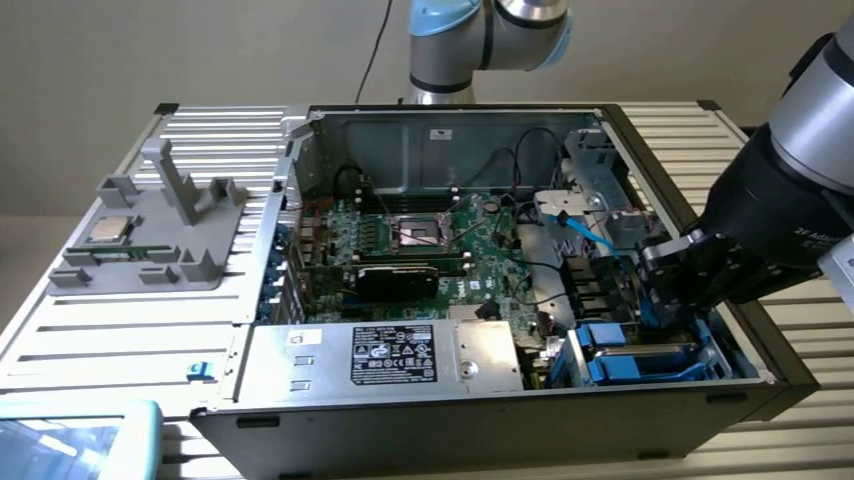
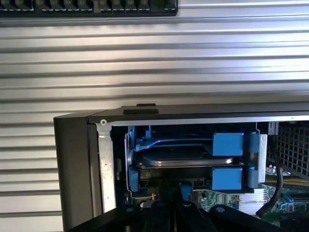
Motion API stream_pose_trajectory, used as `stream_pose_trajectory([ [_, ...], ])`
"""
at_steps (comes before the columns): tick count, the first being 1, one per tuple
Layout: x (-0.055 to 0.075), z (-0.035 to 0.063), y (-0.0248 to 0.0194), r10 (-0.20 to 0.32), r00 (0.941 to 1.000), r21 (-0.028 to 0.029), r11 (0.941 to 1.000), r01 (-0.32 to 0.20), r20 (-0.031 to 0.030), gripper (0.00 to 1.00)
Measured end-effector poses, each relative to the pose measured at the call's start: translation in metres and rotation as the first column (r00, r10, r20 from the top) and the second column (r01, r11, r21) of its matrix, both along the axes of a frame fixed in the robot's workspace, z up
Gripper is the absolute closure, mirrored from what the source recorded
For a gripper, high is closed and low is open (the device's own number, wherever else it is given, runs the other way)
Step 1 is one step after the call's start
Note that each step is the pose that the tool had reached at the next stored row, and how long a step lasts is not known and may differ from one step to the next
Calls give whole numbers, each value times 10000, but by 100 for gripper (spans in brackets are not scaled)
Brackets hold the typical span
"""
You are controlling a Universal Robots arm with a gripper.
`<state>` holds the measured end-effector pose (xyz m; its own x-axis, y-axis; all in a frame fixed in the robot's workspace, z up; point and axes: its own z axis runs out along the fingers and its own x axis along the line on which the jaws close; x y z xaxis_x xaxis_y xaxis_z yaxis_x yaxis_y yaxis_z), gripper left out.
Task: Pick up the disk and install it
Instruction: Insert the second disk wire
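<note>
Disk (image 2: 190, 159) in its blue frame (image 2: 227, 144) sits inside the drive bay at the corner of the open computer case (image 1: 747, 385), on the exterior view's right. Gripper (image 1: 674, 300) hangs just above that bay; its fingers are closed on nothing.

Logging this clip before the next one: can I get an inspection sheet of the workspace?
Surface: ribbed metal table, open PC case on it.
Job's things: disk in its blue frame sits in the case's corner bay.
Clutter: grey fixture holding a chip; silver box with black label.
Pincer: over the bay at the exterior view's right; fingers closed, holding nothing.
Cables: blue cable and black wires over the board.
Surroundings: plain wall, arm base behind the case.
</note>
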<state>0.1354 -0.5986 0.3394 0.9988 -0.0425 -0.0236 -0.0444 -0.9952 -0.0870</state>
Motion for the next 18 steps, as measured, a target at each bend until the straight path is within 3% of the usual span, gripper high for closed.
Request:
stream_pose_trajectory([
  [7, 1, -15, -5, 1, 10000, 17, 10000, -1, -11, 89],
  [8, 0, 11, -5, 1, 10000, 35, 10000, -1, -16, 89],
  [15, -2, 317, -2, 1, 10000, 18, 10000, -1, -24, 89],
  [18, -13, 397, 21, 1, 10000, 1, 10000, -1, -23, 89],
])
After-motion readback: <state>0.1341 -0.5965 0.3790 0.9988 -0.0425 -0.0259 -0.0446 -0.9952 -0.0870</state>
